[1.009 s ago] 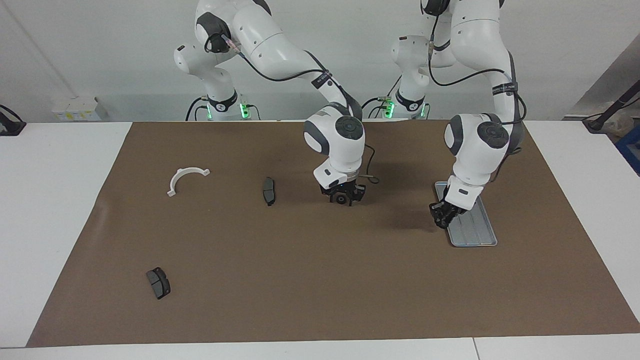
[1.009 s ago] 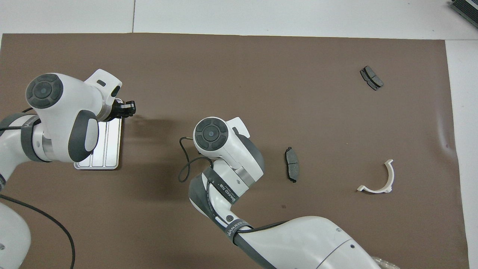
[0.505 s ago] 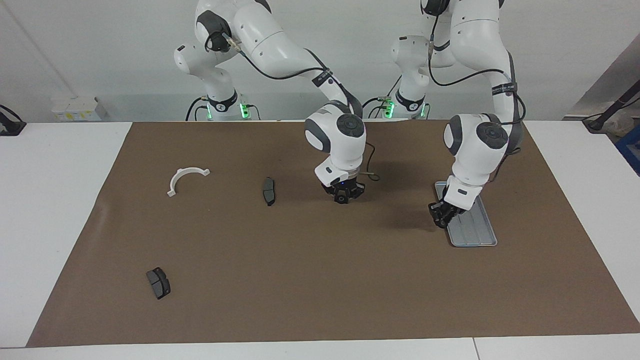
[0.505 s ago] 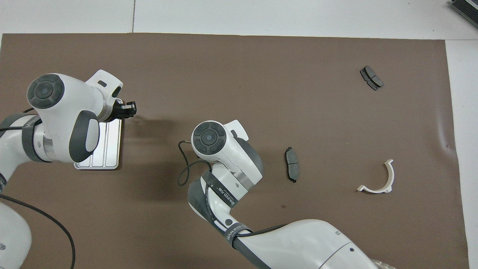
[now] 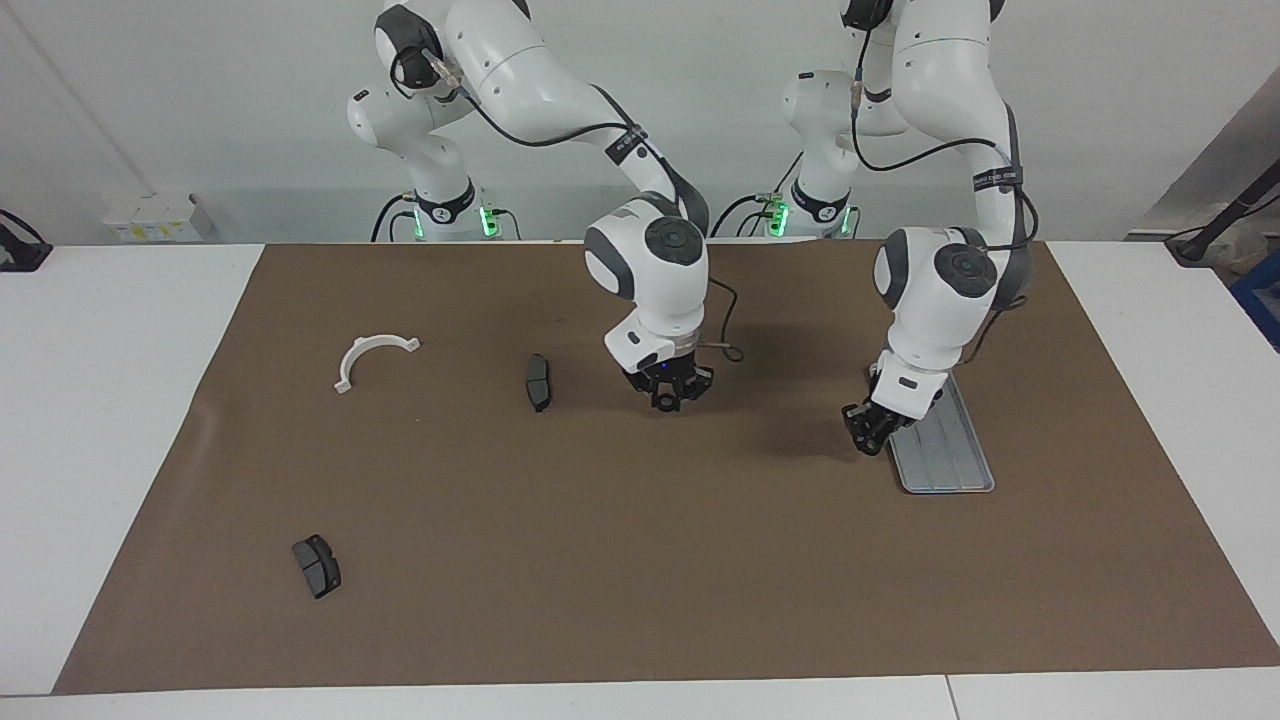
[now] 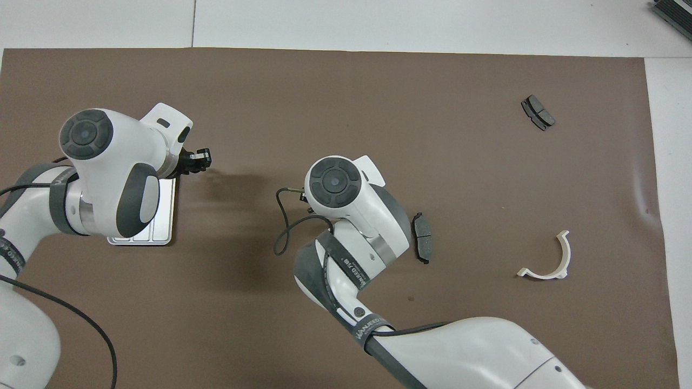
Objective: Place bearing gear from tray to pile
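White tabletop (image 5: 100, 420) runs under a wide brown paper mat (image 5: 640, 560), with a pale wall past the two robot bases. Toward the right arm's end of the mat lie the scattered parts of the pile: a white plastic half-ring bracket (image 5: 372, 358), a dark grey brake pad (image 5: 317, 565) much farther from the robots, and a second dark grey brake pad (image 5: 538, 381) toward the middle of the mat.

Next to that second pad, the right gripper (image 5: 667, 399) hangs low over the mat, pointing straight down. Its jaws are pinched narrow on a small dark round bearing gear (image 5: 667, 405), which is clear of the tray; the overhead view hides it under the wrist.

The left gripper (image 5: 868, 436) is tilted over the mat just beside the long edge of the flat silver-grey grooved metal tray (image 5: 950, 462). It is closed to a narrow gap. The tray lies toward the left arm's end of the mat, well apart from the pile.
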Available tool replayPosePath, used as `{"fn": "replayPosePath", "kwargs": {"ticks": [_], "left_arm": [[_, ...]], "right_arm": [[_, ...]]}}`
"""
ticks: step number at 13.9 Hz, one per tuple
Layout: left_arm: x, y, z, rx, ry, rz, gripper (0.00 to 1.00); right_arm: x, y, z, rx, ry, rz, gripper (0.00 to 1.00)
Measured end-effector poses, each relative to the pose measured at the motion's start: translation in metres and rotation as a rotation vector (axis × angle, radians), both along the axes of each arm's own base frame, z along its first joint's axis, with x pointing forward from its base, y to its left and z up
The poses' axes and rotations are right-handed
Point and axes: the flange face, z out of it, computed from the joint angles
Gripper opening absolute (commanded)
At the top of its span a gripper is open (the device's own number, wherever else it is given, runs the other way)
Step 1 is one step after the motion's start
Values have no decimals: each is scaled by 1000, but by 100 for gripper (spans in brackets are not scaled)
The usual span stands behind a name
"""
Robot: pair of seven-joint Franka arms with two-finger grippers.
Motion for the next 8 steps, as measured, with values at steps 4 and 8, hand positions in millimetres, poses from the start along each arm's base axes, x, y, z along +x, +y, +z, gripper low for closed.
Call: {"fn": "replayPosePath", "kwargs": {"ticks": [4,8], "left_arm": [[-38,-112,0,-18,9,-22,0],[-87,-192,-8,-18,30,-79,43]], "right_arm": [[15,-131,23,-22,21,77,0],[15,-240,25,-13,57,162,0]]}}
